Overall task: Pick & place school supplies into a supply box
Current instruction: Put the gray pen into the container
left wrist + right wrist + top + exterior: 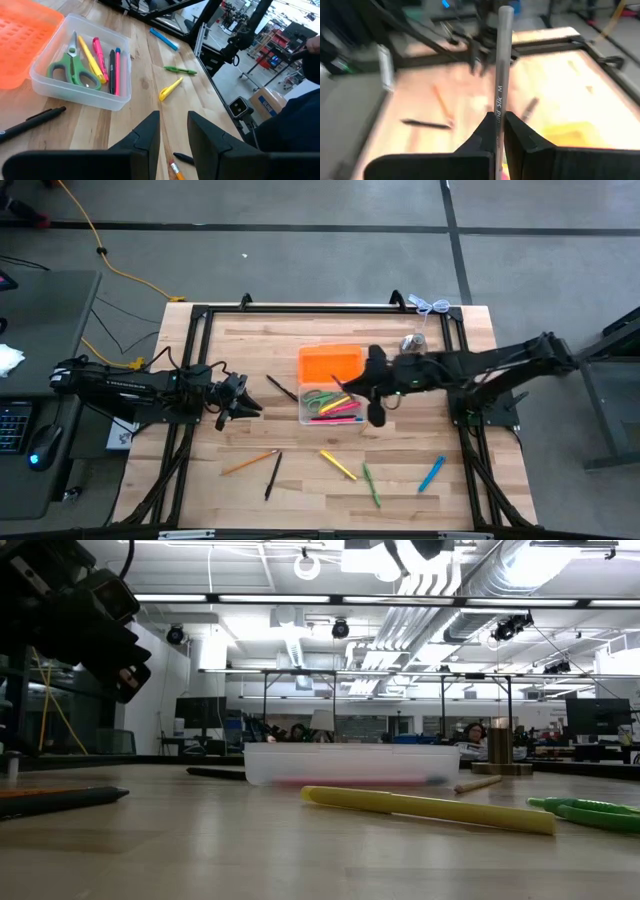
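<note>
The supply box [332, 408], clear with its orange lid [330, 364] swung open toward the far side, sits mid-table. In the left wrist view it holds green-handled scissors [75, 70] and yellow, pink and black pens. My right gripper [373, 386] hovers over the box's right end, shut on a grey pen [503, 55]. My left gripper [240, 398] hangs open left of the box, touching nothing. Loose supplies lie flat on the near half of the table: an orange pencil [250, 462], a black pen [273, 475], a yellow marker [338, 464], a green marker [371, 484] and a blue pen [431, 473]. My right gripper pinches the grey pen between its two fingers near the pen's middle. The pen stands crosswise to the fingers and sticks out on both sides of their tips. It is lifted clear, above the box.
Another black pen [282, 388] lies just left of the box. A silver bell [413, 342] stands behind the right gripper near the far right corner. A black frame rims the table. Bare wood shows between my left gripper and the near supplies.
</note>
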`<state>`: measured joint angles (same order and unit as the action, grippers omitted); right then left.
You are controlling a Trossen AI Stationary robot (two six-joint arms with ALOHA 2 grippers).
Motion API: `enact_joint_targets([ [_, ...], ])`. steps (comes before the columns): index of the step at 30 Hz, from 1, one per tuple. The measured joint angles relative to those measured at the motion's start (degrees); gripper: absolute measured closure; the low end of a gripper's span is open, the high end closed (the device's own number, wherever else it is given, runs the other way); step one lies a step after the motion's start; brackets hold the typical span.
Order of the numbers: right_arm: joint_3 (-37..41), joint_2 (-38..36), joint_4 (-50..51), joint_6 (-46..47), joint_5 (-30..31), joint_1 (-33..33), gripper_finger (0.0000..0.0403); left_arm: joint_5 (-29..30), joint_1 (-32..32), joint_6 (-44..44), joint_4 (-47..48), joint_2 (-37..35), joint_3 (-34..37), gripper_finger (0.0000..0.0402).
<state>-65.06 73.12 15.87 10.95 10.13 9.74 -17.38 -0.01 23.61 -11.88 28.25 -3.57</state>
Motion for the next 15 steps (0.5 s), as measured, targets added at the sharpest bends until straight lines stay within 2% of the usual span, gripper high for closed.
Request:
enact_joint_targets([
  [6, -10.6, 8.5, 9.8, -7.0, 7.5, 0.0, 0.0403, 0.0, 0.0, 0.7, 0.0, 0.0, 0.0, 0.0273],
  [15, -19.1, 18.4, 18.5, -13.0, 15.0, 0.0, 0.0403, 0.0, 0.0, 0.7, 0.0, 0.0, 0.0, 0.0273],
])
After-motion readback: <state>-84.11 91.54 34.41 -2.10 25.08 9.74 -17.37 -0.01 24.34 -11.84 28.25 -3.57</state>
